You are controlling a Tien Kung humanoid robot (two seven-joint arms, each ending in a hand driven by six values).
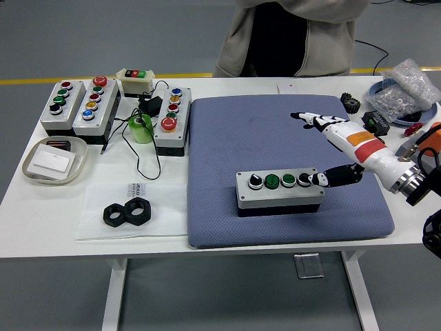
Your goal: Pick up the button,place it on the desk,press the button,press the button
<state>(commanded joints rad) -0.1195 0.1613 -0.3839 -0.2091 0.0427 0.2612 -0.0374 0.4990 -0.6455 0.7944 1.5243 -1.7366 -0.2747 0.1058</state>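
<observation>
A grey four-button box (279, 195) lies on the blue mat (275, 131), near its front. Its top carries a black selector knob (255, 181), two green buttons (271, 181) and a red button to the right. My right hand (318, 148) is white with an orange and red band. It hovers over the mat behind and to the right of the box, fingers spread and open, holding nothing. Its black thumb (331, 177) reaches to the box's right end, beside the rightmost button. The left arm is out of view.
Three more button boxes (95, 100) and a small white switch box (136, 81) stand at the back left, with a green tape roll (141, 128). A white dish (55, 160) and two black nuts (127, 212) lie front left. A person (296, 34) stands at the far side. A plastic bag (406, 86) and small parts crowd the right edge.
</observation>
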